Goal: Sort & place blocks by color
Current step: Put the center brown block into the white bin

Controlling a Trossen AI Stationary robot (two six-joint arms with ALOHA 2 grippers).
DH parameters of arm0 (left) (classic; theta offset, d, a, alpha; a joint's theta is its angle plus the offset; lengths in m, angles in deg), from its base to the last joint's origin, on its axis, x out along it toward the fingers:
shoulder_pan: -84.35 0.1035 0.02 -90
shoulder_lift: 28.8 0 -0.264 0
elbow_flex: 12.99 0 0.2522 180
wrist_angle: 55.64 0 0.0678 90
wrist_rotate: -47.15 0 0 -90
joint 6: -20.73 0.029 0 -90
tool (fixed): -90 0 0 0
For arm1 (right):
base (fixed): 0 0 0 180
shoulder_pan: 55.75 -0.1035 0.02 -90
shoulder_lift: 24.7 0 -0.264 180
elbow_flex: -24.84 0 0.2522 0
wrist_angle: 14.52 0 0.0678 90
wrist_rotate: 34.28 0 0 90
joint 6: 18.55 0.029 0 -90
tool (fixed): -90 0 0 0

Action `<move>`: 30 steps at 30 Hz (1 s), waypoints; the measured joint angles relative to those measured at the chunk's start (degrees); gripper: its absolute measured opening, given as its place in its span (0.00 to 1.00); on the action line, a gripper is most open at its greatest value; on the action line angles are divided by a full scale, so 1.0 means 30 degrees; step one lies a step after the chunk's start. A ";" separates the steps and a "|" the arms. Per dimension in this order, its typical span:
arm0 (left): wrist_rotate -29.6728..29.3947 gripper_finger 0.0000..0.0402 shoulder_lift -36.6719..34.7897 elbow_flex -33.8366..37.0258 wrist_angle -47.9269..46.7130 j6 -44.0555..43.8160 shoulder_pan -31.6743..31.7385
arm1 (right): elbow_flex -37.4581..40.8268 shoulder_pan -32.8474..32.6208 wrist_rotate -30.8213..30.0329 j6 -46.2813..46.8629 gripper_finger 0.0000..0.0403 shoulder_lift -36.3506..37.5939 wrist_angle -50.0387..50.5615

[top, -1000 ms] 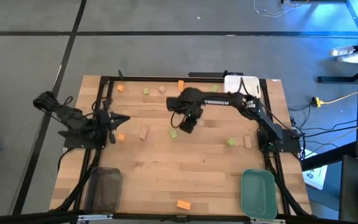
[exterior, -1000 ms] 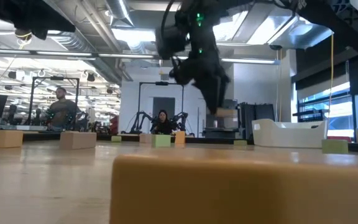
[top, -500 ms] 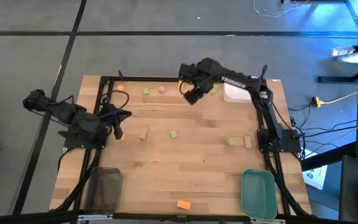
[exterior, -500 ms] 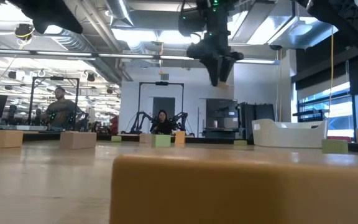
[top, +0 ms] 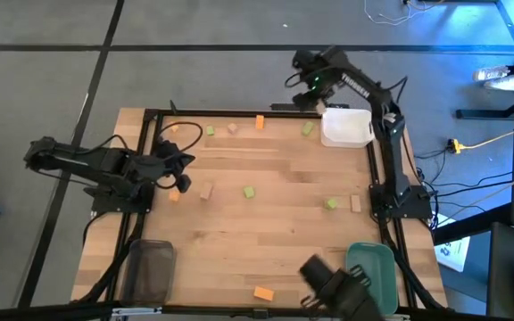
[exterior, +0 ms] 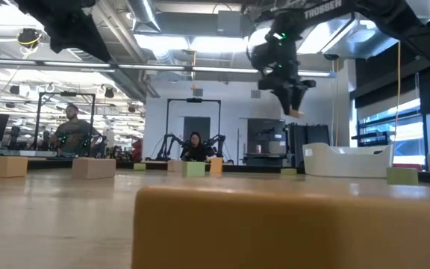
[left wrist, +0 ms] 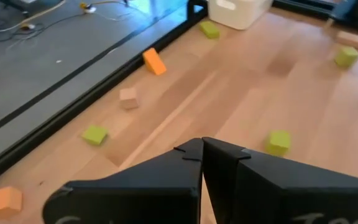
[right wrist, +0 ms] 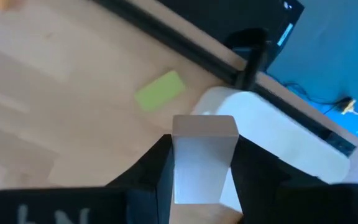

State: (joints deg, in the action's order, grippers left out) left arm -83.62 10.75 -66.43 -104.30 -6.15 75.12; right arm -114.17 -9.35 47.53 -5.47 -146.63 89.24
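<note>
My right gripper hangs high over the table's far edge, just left of the white tray, shut on a pale tan block. The low view shows it well above the table. My left gripper is shut and holds nothing; it hovers over the table's left part, near an orange block. Orange, green and tan blocks lie flat and scattered on the wood. My right gripper pinches the pale tan block between its two fingers, one finger on each of two opposite side faces. The block's end sticks out past the fingertips. It is lifted clear of the table, seen as a small tan tip below the fingers.
A grey tray sits at the near left corner and a green tray at the near right. A dark object shows beside the green tray at the near edge. An orange block lies near it. A black frame rims the table.
My right gripper has risen from the table's middle and swung toward the far edge and the white tray, carrying the tan block clear of the table. My left gripper has drifted slightly toward the table's right. A dark object has appeared at the near edge by the green tray.
</note>
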 joint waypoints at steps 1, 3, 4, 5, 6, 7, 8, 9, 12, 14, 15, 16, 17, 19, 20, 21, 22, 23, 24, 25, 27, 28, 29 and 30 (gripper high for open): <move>0.0006 0.01 0.0008 0.0000 0.0048 0.0001 0.0218 | 0.0000 0.0454 0.0185 -0.0127 0.31 0.0000 0.0000; 0.0005 0.02 0.0001 0.0000 0.0355 0.0005 0.0685 | 0.0000 0.1272 0.0285 -0.0590 0.31 0.0000 0.0000; 0.0001 0.02 0.0001 0.0000 0.0568 0.0039 0.0903 | 0.0000 0.1644 0.0553 -0.0746 0.31 0.0000 0.0000; -0.0002 0.03 0.0001 0.0000 0.0765 0.0138 0.1104 | 0.0000 0.2014 0.1156 -0.0996 0.31 0.0000 0.0000; 0.0000 0.03 -0.0018 0.0000 0.0901 0.0316 0.1285 | 0.0012 0.2315 0.1845 -0.1268 0.31 0.0000 -0.0004; 0.0008 0.04 -0.0059 0.0000 0.1018 0.0589 0.1450 | 0.0133 0.2570 0.2495 -0.1566 0.31 0.0007 -0.0032; 0.0008 0.04 -0.0093 0.0000 0.1134 0.0720 0.1642 | 0.0379 0.2749 0.2828 -0.1806 0.31 0.0032 -0.0015; -0.0006 0.04 -0.0094 0.0000 0.1302 0.0875 0.1846 | 0.0703 0.2904 0.2933 -0.1944 0.31 0.0036 0.0019; -0.0002 0.05 -0.0094 0.0007 0.1975 0.1147 0.2387 | 0.2445 0.3303 0.2902 -0.2050 0.31 0.0044 -0.0015; -0.0002 0.06 -0.0094 0.0007 0.2271 0.1154 0.2692 | 0.3995 0.3433 0.2458 -0.2520 0.31 0.0044 0.0027; -0.0009 0.06 -0.0094 0.0007 0.2316 0.1159 0.2803 | 0.4695 0.3454 0.2241 -0.2737 0.31 0.0044 0.0046; -0.0006 0.06 -0.0094 0.0009 0.2382 0.1159 0.2896 | 0.5320 0.3456 0.2018 -0.2910 0.31 0.0044 0.0037; 0.0006 0.06 -0.0094 0.0015 0.2474 0.1159 0.2980 | 0.5901 0.3426 0.1948 -0.3035 0.31 0.0044 0.0044; -0.0006 0.05 -0.0094 0.0015 0.2556 0.1159 0.3104 | 0.6953 0.3380 0.1436 -0.3227 0.31 0.0044 -0.0267; -0.0006 0.05 -0.0094 0.0015 0.2550 0.1159 0.3167 | 0.7384 0.3368 0.1115 -0.3315 0.31 0.0044 -0.0517; -0.0001 0.04 -0.0094 0.0015 0.2554 0.1159 0.3218 | 0.7714 0.3379 0.0766 -0.3407 0.31 0.0044 -0.0739; 0.0001 0.04 -0.0094 0.0015 0.2552 0.1159 0.3251 | 0.7996 0.3422 0.0591 -0.3501 0.31 0.0044 -0.0966; -0.0003 0.04 -0.0094 0.0015 0.2552 0.1159 0.3272 | 0.8215 0.3482 0.0591 -0.3554 0.31 0.0044 -0.1218; -0.0004 0.03 -0.0094 0.0015 0.2549 0.1159 0.3290 | 0.8369 0.3533 0.0592 -0.3556 0.31 0.0044 -0.1454; 0.0002 0.03 -0.0094 0.0015 0.2549 0.1160 0.3283 | 0.8449 0.3548 0.0573 -0.3544 0.31 0.0037 -0.1613; 0.0008 0.02 -0.0094 0.0015 0.2549 0.1167 0.3283 | 0.8488 0.3597 0.0587 -0.3556 0.31 0.0040 -0.1726; 0.0002 0.02 -0.0094 0.0015 0.2548 0.1160 0.3283 | 0.8488 0.3599 0.0584 -0.3563 0.31 0.0044 -0.1817; 0.0008 0.01 -0.0094 0.0015 0.2549 0.1167 0.3283 | 0.8488 0.3594 0.0585 -0.3563 0.31 0.0036 -0.1874; 0.0043 0.01 -0.0094 0.0019 0.2542 0.1167 0.3283 | 0.8488 0.3594 0.0591 -0.3571 0.31 0.0043 -0.1872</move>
State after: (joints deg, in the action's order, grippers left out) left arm -83.50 10.47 -66.38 -96.67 -2.65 84.97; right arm -88.71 1.43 49.30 -16.19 -146.50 83.63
